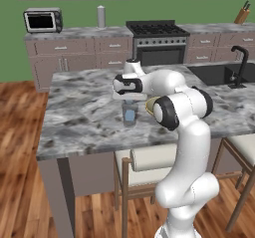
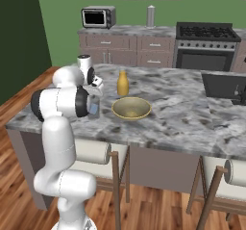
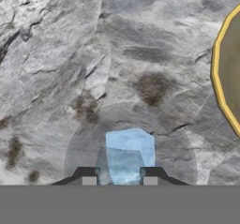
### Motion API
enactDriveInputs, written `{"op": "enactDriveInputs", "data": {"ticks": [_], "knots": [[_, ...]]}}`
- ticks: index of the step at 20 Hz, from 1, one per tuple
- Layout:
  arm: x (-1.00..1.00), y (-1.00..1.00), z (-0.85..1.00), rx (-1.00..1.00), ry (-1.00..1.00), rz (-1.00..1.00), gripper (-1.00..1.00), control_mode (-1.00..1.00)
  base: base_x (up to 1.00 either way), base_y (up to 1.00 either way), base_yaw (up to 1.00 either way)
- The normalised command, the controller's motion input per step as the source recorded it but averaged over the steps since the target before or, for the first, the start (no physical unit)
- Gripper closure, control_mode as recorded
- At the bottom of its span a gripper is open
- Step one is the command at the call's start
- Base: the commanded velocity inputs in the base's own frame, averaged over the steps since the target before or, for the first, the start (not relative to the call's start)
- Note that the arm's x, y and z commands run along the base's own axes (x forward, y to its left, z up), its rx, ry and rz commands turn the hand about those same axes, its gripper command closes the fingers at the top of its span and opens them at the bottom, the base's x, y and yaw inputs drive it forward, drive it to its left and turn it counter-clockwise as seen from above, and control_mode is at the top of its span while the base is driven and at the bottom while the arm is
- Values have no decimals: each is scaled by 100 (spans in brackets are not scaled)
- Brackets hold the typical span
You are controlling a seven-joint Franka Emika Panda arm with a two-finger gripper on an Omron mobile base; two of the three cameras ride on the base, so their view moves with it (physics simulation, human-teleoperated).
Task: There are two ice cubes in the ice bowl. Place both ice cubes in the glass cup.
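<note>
On the grey marbled worktop (image 1: 79,107) I see the small clear glass cup (image 1: 130,113); my claw (image 3: 117,180) hangs over it, with a pale-blue translucent ice cube (image 3: 127,153) inside the cup. Just right sits the wide yellowish-olive ice bowl (image 2: 131,108).

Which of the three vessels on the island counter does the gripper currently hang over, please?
The glass cup: the gripper hangs right above it, with pale-blue ice showing inside. The ice bowl and the yellow-orange bottle stand off to the side.

Arm folded low, elbow out.
Gripper (image 3: 119,180) pointing straight down, fingertips (image 3: 88,177) drawn close together.
</note>
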Motion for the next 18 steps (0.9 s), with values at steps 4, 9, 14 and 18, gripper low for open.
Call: {"op": "enactDriveInputs", "data": {"ticks": [4,9,14,18], "knots": [[8,0,0,0,0,0,100,-100,0,0,0],[17,0,0,0,0,0,-100,-100,0,0,0],[2,0,0,0,0,0,-100,-100,0,0,0],[0,0,0,0,0,0,-100,-100,0,0,0]]}}
